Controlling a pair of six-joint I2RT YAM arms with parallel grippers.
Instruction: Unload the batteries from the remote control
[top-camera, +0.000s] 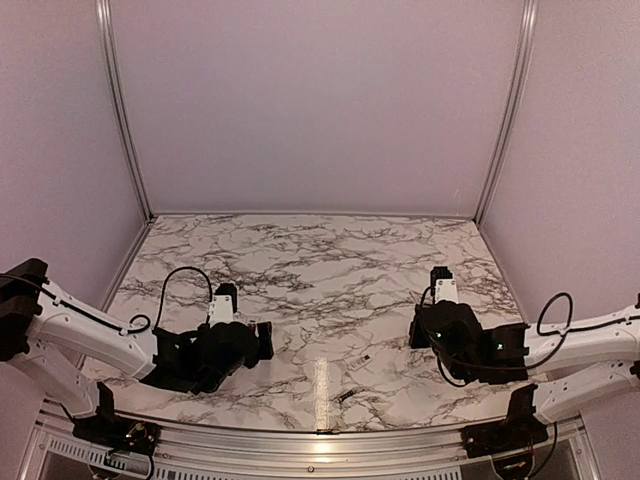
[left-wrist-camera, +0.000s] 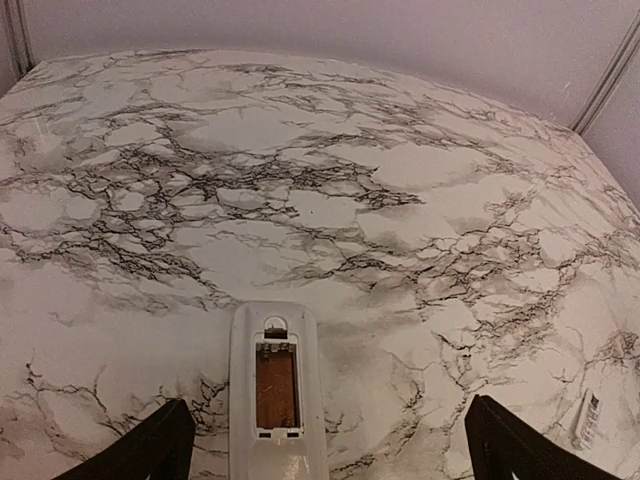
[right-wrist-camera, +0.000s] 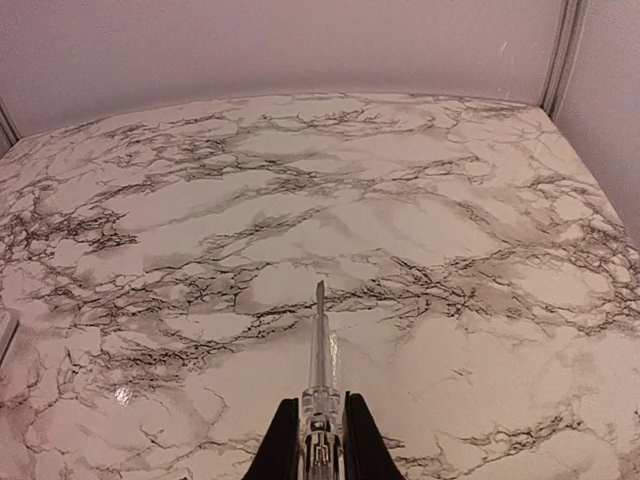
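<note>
Apparently the remote control (left-wrist-camera: 265, 400) is a light and stiff thing: a slim white plastic shell, smooth outside, so I expect it to slide easily on the glossy marble tabletop (left-wrist-camera: 380, 140) when pushed. Its back face looks upward and the battery compartment (left-wrist-camera: 277, 385) is uncovered. Inside I see only a brownish floor, and no batteries are visible in it. I think the best place to take hold is across the two long narrow sides, at the solid part on the near side of the compartment, because the thin walls around the opening could bend under a hard squeeze. The remote control seems to lie flat on the tabletop, its length pointing away from the left gripper (left-wrist-camera: 328, 405), and its near end leaves the wrist view at the bottom. The jaws of this gripper stand wide apart, one black finger (left-wrist-camera: 150, 445) on each side of the remote control, and neither touches it. To the right of the remote control, beyond the right finger, lies a small pale piece (left-wrist-camera: 588, 420) with dark markings; whether it is a cover or a battery I cannot tell. The right gripper (right-wrist-camera: 322, 435), well to the right of the remote control, is clamped on a thin tool (right-wrist-camera: 319, 340) that points forward.
</note>
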